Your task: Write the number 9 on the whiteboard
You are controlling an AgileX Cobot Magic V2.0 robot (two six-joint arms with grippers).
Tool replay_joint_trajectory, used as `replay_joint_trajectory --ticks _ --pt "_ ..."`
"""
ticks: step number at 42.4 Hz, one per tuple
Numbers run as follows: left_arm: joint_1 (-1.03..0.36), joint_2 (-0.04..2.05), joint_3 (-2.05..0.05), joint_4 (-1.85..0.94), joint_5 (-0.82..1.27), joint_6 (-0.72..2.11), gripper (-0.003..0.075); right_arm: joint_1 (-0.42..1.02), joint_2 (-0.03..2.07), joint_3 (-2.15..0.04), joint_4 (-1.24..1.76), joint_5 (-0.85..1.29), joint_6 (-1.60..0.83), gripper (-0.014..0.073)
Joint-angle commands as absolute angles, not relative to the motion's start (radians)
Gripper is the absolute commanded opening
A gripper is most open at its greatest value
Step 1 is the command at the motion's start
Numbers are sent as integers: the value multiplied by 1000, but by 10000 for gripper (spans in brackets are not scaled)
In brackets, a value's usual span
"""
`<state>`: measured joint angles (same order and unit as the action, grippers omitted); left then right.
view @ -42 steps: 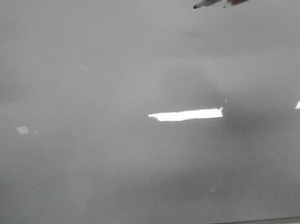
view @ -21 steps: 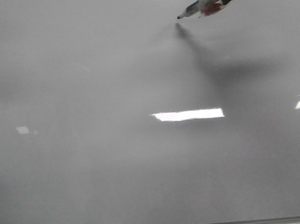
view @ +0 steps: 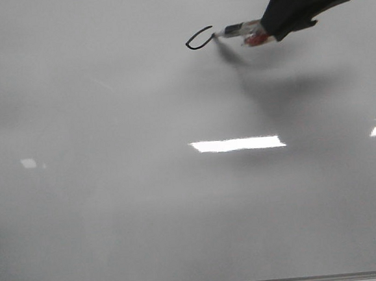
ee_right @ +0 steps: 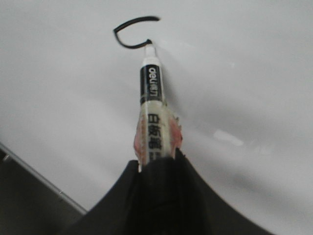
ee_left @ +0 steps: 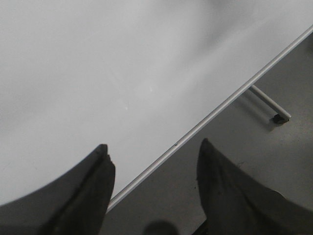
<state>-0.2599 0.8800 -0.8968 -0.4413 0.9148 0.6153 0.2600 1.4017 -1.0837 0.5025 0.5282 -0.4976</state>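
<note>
The whiteboard [view: 147, 202] is large, stiff and glossy, so a tip slides on it easily; it needs no grasp. The right fingers [ee_right: 156, 161] are clenched on the back part of the marker [ee_right: 151, 103], a light, rigid thing. The left fingers [ee_left: 151, 161] are released, holding nothing. The 9 [view: 198, 40], only a curved stroke, lies at the marker tip, ahead of the right fingers.
</note>
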Motion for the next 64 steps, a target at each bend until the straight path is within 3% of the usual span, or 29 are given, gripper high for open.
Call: replay_joint_trajectory --ticks 1,26,39,45,53,64 --pt "-256 875 -920 -478 860 611 378 238 1342 -1115 501 433 -490 -58" --pt "-256 875 -920 -478 860 615 378 289 1504 -1031 498 616 -542 -58" --pt "-267 875 -934 -560 888 745 379 385 1311 -1031 510 800 -762 -58" --pt "-343 877 -950 -602 947 874 387 469 1213 -1031 511 915 -871 -58" --pt "-497 923 -965 -606 963 912 505 541 1139 -1031 511 1077 -930 -58" --pt "-715 1071 -1031 -606 963 914 504 578 1111 -1031 537 1140 -930 -58"
